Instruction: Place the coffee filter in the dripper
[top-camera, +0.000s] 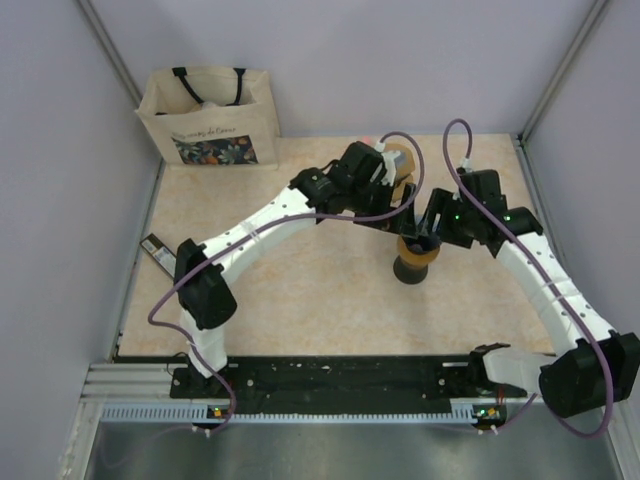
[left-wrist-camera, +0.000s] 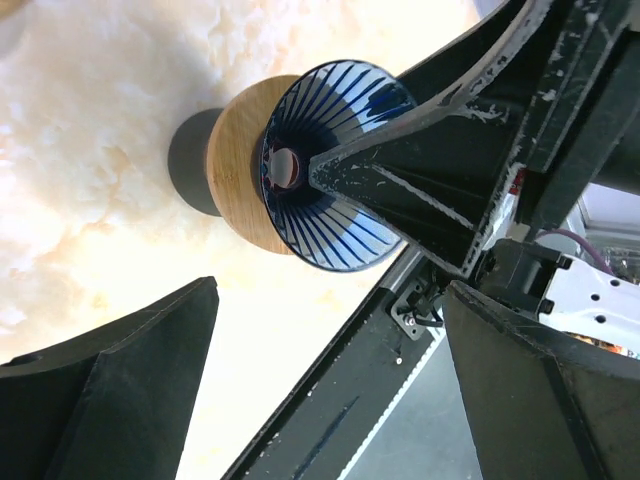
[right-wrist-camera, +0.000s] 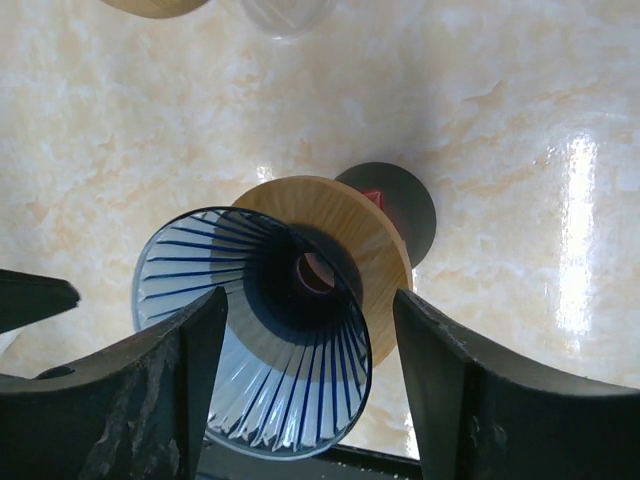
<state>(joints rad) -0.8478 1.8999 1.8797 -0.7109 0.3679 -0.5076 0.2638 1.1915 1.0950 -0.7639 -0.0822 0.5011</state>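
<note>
Canvas tote bag, floral print, black handles, upright at far-left corner of beige marbled tabletop. Small dark flat item at left edge.

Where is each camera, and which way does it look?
Top external: high behind the bases, looking down on the table, left arm, right arm, dripper.
Left wrist: on the left arm, facing the dripper's mouth past the left gripper.
Right wrist: on the right arm, looking into the dripper between the right gripper's fingers.
Shared: all show the dripper.

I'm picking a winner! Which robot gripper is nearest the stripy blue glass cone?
The right gripper: its open jaws flank the stripy blue glass cone; the left gripper sits farther off.
</note>
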